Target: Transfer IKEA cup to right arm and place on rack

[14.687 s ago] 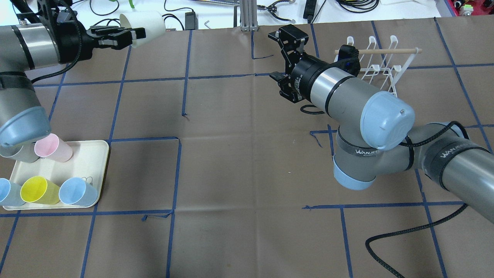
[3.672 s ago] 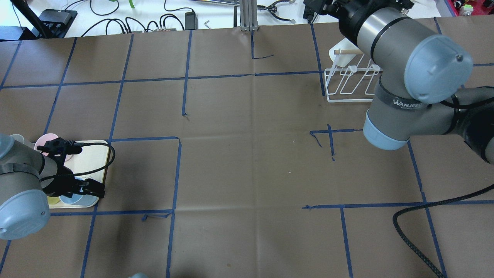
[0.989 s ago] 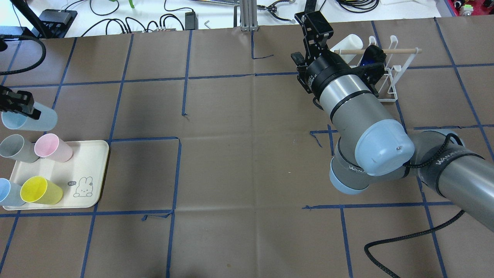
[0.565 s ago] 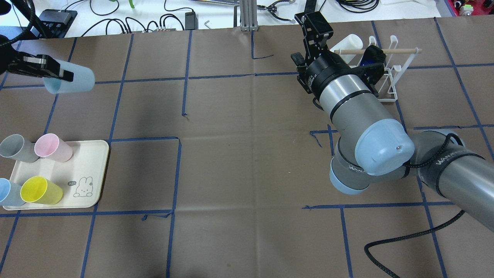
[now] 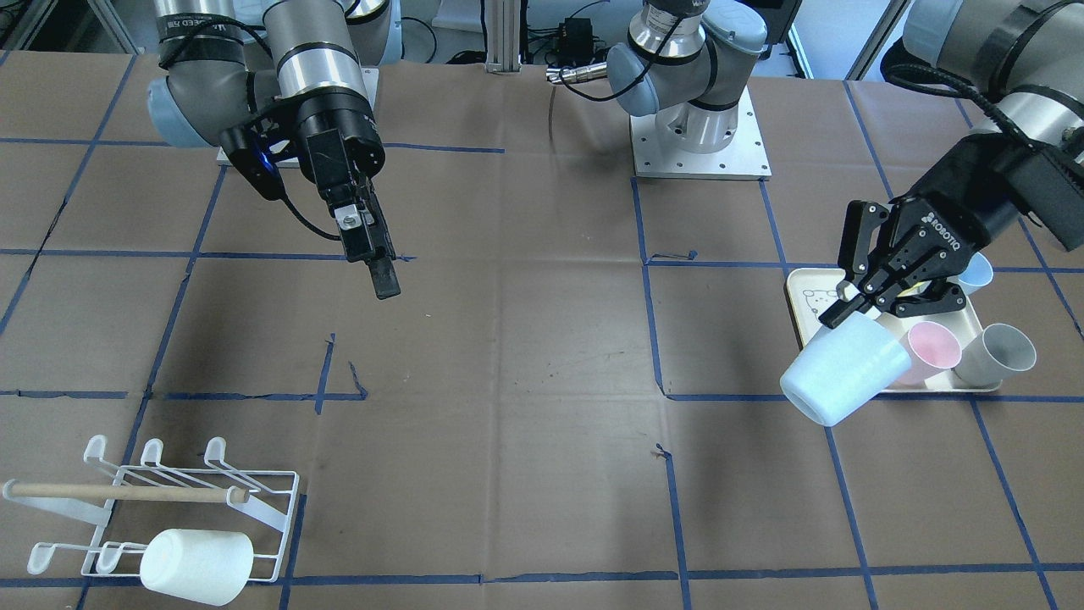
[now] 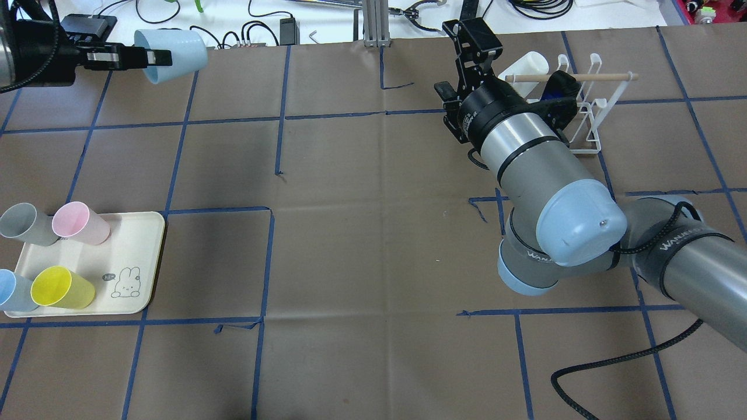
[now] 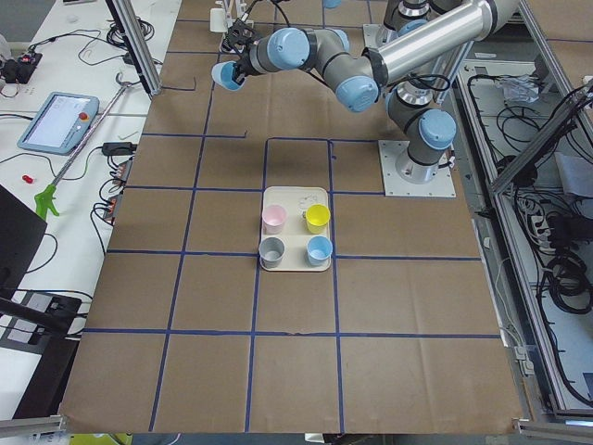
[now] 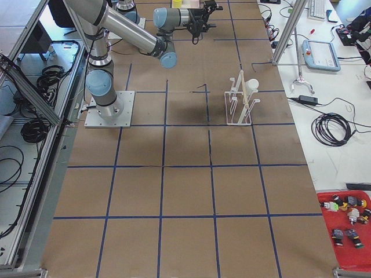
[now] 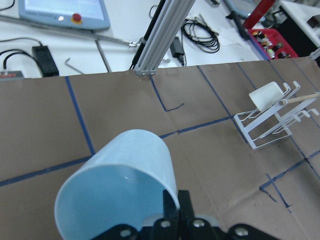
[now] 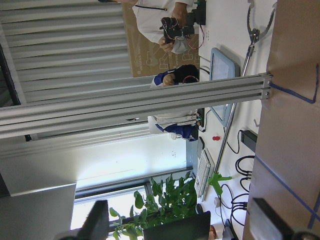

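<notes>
- Lift-off complete: the pale-blue cup (image 6: 175, 46), a second ago already lifted at the left edge of the overhead frame beyond the cream tray (image 6: 137, 236), now rides tipped on its side in the upper left, over the far edge of the brown table (image 6: 373, 233).
- Its old spot by the rabbit drawing (image 6: 124, 284) lies bare. A grey cup (image 6: 20, 224), a pink cup (image 6: 79, 223), a yellow cup (image 6: 61, 287) and a second blue cup (image 6: 11, 290) remain on the tray.
- The right arm (image 6: 525, 146) has scarcely moved in that time. It waits in the upper right of the frame, just in front of the rack (image 6: 607, 108), where a white cup (image 6: 528, 65) already hangs.
- One cup looks delivered and the next appears bound for the hand-over. The two grippers are well apart, so the transfer itself is not yet begun.
- The left gripper (image 6: 156, 57) is clamped on the pale-blue cup's rim, one finger inside the mouth and one outside, as its wrist camera shows.
- The right gripper (image 6: 458, 61) stands spread wide and empty. Its wrist camera shows a finger at each lower corner with nothing between them.
</notes>
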{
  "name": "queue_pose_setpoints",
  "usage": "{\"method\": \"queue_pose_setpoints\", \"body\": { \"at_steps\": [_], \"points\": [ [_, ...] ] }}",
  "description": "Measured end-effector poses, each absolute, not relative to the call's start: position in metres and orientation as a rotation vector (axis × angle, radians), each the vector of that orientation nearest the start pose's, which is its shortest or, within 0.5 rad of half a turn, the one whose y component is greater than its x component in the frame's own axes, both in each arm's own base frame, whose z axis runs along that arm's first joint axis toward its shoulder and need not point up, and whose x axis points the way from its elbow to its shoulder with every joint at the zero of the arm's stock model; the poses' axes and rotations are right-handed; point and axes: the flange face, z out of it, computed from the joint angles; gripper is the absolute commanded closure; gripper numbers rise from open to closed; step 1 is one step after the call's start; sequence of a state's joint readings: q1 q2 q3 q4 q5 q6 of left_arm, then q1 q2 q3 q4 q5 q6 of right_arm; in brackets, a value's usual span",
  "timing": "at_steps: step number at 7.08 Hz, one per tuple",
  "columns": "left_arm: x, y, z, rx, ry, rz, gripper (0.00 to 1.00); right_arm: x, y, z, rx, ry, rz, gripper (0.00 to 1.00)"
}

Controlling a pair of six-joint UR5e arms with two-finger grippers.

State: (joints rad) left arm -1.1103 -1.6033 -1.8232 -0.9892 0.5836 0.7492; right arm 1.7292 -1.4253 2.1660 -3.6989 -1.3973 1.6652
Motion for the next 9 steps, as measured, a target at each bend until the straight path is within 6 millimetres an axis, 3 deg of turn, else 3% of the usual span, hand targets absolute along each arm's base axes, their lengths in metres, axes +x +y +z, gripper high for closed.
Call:
{"method": "queue_pose_setpoints", "body": {
  "at_steps": [5, 7, 9],
  "points": [
    [-0.047, -0.573, 0.429, -0.828, -2.009, 1.196, 0.96, 0.24, -0.434, 0.389, 1.168, 1.484, -0.726, 0.0],
    [-0.073, -0.56, 0.4, -0.914, -1.927, 1.254, 0.95, 0.252, -0.434, 0.381, 1.198, 1.552, -0.656, 0.0],
    [-0.094, -0.53, 0.37, -0.988, -1.856, 1.323, 0.95, 0.261, -0.439, 0.384, 1.212, 1.587, -0.619, 0.0]
  ]
}}
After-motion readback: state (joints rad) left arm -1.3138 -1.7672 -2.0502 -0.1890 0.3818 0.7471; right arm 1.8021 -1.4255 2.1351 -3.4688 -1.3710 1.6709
